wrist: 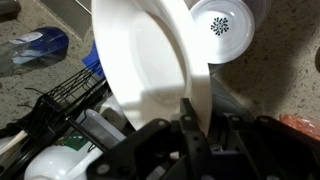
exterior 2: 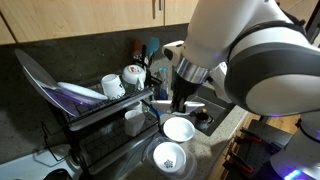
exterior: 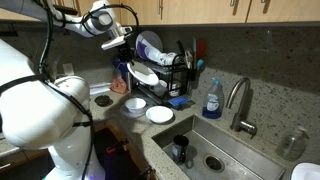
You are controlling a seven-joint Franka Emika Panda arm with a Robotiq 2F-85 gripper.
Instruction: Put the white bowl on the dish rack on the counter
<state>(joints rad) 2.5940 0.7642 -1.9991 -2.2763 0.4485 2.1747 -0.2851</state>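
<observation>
My gripper (wrist: 194, 108) is shut on the rim of the white bowl (wrist: 150, 55), which fills the middle of the wrist view and hangs on edge. In an exterior view the bowl (exterior: 141, 74) is tilted at the front of the black wire dish rack (exterior: 165, 68), just under my gripper (exterior: 126, 60), above the speckled counter (exterior: 262, 92). In the other exterior view my gripper (exterior 2: 184, 96) hangs beside the rack (exterior 2: 95, 112), and the bowl shows edge-on under the fingers. I cannot tell whether the bowl touches the rack.
Two shallow white dishes (exterior: 135, 105) (exterior: 160, 114) lie on the counter below the rack; they also show in the other exterior view (exterior 2: 178, 128) (exterior 2: 169, 155). Mugs (exterior 2: 130, 75) sit on the rack. A blue soap bottle (exterior: 212, 98), faucet (exterior: 240, 104) and steel sink (exterior: 215, 150) lie beyond.
</observation>
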